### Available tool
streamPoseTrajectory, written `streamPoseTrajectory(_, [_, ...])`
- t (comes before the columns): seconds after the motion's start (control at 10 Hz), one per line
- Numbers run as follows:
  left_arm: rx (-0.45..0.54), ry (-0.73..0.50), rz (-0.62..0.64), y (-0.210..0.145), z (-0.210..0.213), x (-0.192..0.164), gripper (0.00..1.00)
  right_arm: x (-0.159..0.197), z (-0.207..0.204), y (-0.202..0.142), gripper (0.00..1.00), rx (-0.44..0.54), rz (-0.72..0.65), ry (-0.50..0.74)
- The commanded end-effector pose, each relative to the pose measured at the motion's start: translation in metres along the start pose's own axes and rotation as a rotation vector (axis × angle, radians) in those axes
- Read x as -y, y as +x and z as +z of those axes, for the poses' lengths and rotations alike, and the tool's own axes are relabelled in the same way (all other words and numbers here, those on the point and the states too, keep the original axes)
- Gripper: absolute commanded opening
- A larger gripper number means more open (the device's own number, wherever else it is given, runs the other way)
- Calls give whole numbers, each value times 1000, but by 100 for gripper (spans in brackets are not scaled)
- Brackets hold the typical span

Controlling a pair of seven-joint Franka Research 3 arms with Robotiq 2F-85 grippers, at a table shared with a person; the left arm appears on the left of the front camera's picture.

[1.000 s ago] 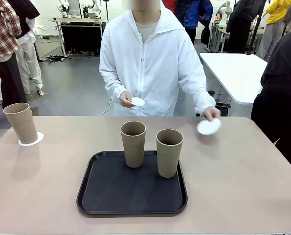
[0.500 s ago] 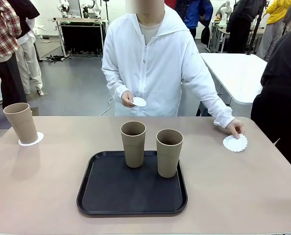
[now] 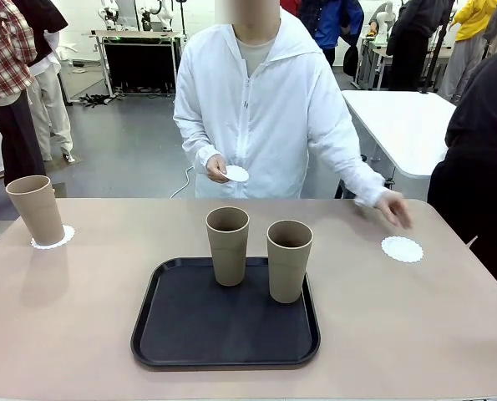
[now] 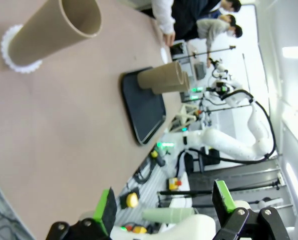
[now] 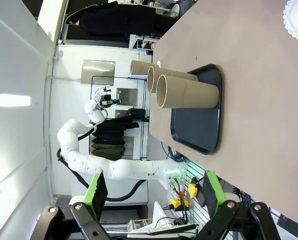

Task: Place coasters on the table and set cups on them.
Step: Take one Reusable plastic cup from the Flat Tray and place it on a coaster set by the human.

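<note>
One tan cup stands on a white lacy coaster at the table's far left. Two more cups stand on the black tray in the middle. A second coaster lies flat at the far right, with the person's hand just above and behind it. Their other hand holds a third coaster at the waist. My left gripper is open off the table's edge, facing the cup on its coaster. My right gripper is open, off the opposite edge, with the tray cups and the right coaster ahead.
A white table stands behind the person on the right, and people stand around the room beyond. The beige tabletop has bare room on both sides of the tray and along the front edge.
The person's hand carried a coaster out to the right, laid it flat on the table and lifted off it. The cups and tray have not moved.
</note>
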State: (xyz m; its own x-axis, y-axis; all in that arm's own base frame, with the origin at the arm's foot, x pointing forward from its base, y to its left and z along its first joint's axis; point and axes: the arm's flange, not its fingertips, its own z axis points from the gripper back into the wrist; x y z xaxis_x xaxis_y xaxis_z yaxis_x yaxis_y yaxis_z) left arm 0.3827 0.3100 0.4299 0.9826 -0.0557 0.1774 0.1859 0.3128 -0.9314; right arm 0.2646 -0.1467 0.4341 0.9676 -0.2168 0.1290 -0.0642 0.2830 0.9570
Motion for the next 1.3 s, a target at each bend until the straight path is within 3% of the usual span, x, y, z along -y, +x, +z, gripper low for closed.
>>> streamPoseTrajectory(0.0, [8, 1, 10, 0, 1, 2, 100, 0, 0, 2, 100, 4, 9, 20])
streamPoseTrajectory(1.2, [8, 1, 10, 0, 1, 2, 100, 0, 0, 2, 100, 4, 9, 20])
